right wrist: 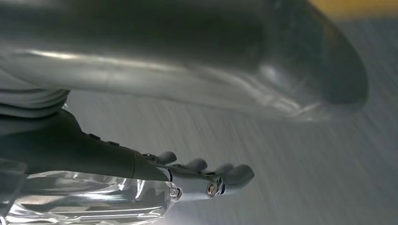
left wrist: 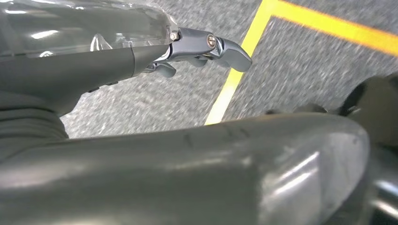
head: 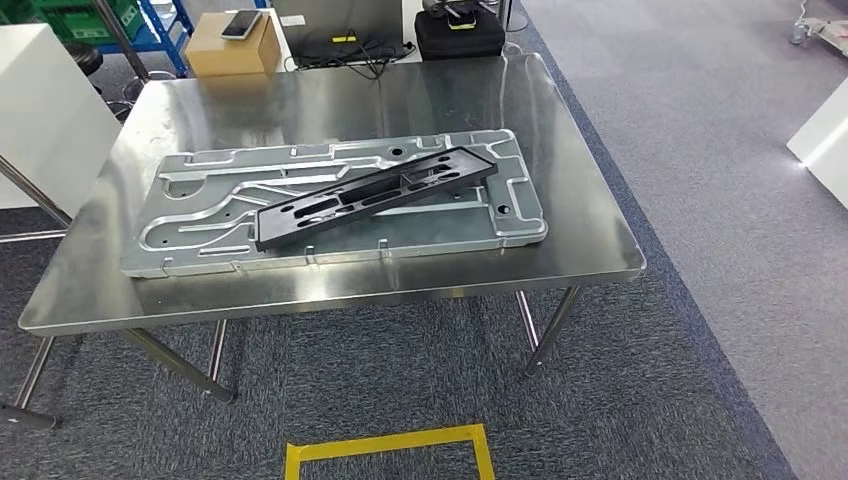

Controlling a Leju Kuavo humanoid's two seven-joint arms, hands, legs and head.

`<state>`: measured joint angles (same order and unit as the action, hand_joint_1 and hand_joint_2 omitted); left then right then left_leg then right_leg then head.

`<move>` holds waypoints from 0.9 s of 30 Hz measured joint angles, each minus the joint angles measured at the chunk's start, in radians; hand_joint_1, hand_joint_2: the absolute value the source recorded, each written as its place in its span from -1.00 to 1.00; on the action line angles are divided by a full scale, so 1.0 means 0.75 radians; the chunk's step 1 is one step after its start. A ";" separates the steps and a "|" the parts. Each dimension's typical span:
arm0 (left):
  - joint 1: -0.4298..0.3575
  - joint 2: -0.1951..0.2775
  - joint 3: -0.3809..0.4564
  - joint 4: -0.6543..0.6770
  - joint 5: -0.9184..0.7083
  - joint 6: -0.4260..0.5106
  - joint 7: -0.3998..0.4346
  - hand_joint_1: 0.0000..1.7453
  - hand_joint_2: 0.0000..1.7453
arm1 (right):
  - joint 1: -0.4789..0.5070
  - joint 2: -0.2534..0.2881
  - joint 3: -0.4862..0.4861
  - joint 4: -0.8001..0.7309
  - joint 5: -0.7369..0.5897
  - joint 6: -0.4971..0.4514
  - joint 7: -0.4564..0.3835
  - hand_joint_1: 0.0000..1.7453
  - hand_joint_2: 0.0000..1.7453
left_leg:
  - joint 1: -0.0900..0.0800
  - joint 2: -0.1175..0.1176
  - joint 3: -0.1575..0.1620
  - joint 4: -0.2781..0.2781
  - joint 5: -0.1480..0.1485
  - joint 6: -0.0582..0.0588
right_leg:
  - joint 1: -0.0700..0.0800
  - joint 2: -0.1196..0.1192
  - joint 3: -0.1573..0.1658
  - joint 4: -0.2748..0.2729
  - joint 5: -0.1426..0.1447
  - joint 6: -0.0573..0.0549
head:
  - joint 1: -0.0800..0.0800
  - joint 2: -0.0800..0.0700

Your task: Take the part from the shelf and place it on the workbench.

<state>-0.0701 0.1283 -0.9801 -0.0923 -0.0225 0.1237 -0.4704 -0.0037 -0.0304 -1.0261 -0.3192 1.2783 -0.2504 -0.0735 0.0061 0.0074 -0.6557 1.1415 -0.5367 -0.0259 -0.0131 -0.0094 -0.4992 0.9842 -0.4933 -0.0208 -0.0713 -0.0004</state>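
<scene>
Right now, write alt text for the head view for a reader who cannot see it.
A long black part lies diagonally on a large grey metal plate on a steel workbench. Behind the bench stand a cardboard box and a black case; yellow tape marks the carpet in front.

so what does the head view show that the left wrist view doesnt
Head view: the steel workbench with a long black part lying slantwise on a silver moulded plate, a cardboard box and a black case behind.
Left wrist view: the left hand, holding nothing, over the floor.
Both: grey carpet and yellow floor tape.
</scene>
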 joint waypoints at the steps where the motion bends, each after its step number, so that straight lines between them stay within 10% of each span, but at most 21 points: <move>1: 0.000 0.000 -0.006 0.000 0.000 -0.005 0.007 -1.00 -1.00 | -0.002 0.010 -0.005 0.022 0.001 0.087 0.072 -1.00 -1.00 | 0.001 0.000 -0.013 0.082 -0.058 -0.005 | 0.002 -0.001 -0.018 0.001 0.014 -0.004 | 0.000 0.000; 4: 0.000 -0.004 -0.031 0.000 0.000 -0.016 0.026 -1.00 -1.00 | -0.010 0.045 -0.026 0.072 -0.006 0.216 0.197 -1.00 -1.00 | 0.001 0.000 0.021 0.188 -0.044 -0.007 | 0.009 -0.002 -0.082 0.013 0.056 -0.004 | 0.000 0.000; 6: -0.003 -0.008 -0.048 -0.001 0.000 -0.023 0.041 -1.00 -1.00 | -0.020 0.069 -0.043 0.094 -0.021 0.246 0.229 -1.00 -1.00 | -0.001 -0.001 0.144 0.054 0.020 0.006 | 0.013 -0.002 -0.123 0.023 0.083 0.000 | 0.000 0.000; 8: -0.010 -0.010 -0.066 -0.003 0.000 -0.031 0.058 -1.00 -1.00 | -0.030 0.088 -0.061 0.108 -0.046 0.271 0.247 -1.00 -1.00 | -0.009 -0.001 0.287 -0.147 0.008 0.024 | 0.017 -0.002 -0.144 0.031 0.107 0.010 | 0.000 0.000; 10: -0.014 -0.013 -0.090 -0.005 0.001 -0.043 0.087 -1.00 -1.00 | -0.039 0.102 -0.086 0.119 -0.088 0.290 0.262 -1.00 -1.00 | -0.018 0.000 0.341 -0.243 -0.011 0.040 | 0.016 -0.005 -0.153 0.032 0.132 0.024 | 0.000 0.000; 13: -0.013 -0.028 -0.145 -0.007 0.003 -0.071 0.144 -1.00 -1.00 | -0.051 0.115 -0.134 0.127 -0.126 0.300 0.278 -1.00 -1.00 | -0.014 0.007 0.307 -0.253 0.030 0.071 | 0.010 0.001 -0.173 0.058 0.098 0.048 | 0.000 0.000; 17: -0.009 -0.054 -0.216 -0.013 0.002 -0.102 0.214 -1.00 -1.00 | -0.059 0.122 -0.151 0.137 -0.106 0.320 0.290 -1.00 -1.00 | -0.013 0.012 0.224 -0.250 0.098 0.091 | -0.001 0.007 -0.229 0.338 -0.140 0.074 | 0.000 0.000; 19: -0.008 -0.069 -0.241 -0.014 0.002 -0.107 0.234 -1.00 -1.00 | -0.061 0.123 -0.151 0.139 -0.099 0.329 0.290 -1.00 -1.00 | -0.012 0.012 0.174 -0.235 0.126 0.085 | -0.005 0.007 -0.204 0.395 -0.109 0.082 | 0.000 0.000; 21: -0.009 -0.080 -0.256 -0.016 0.002 -0.108 0.247 -1.00 -1.00 | -0.067 0.123 -0.151 0.140 -0.100 0.340 0.289 -1.00 -1.00 | -0.008 0.012 0.121 -0.209 0.148 0.075 | -0.009 0.007 -0.096 0.284 -0.036 0.085 | 0.000 0.000; 24: -0.013 -0.087 -0.267 -0.019 0.002 -0.103 0.258 -1.00 -1.00 | -0.079 0.127 -0.155 0.141 -0.109 0.346 0.288 -1.00 -1.00 | -0.008 0.012 0.067 -0.171 0.174 0.052 | -0.003 0.009 0.075 0.032 -0.063 0.067 | 0.000 0.000; 27: -0.013 -0.084 -0.280 -0.020 0.002 -0.101 0.263 -1.00 -1.00 | -0.086 0.139 -0.166 0.146 -0.121 0.345 0.288 -1.00 -1.00 | -0.005 0.010 0.048 -0.165 0.195 0.024 | 0.000 0.008 0.070 -0.006 -0.061 0.034 | 0.000 0.000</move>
<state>-0.0800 0.0652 -1.1901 -0.1070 -0.0214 0.0479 -0.2729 -0.0683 0.0737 -1.1509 -0.2096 1.1876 0.0086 0.1421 0.0021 0.0151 -0.6197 1.0179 -0.3902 -0.0076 -0.0129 -0.0036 -0.4464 0.9793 -0.5390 0.0045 -0.0714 -0.0004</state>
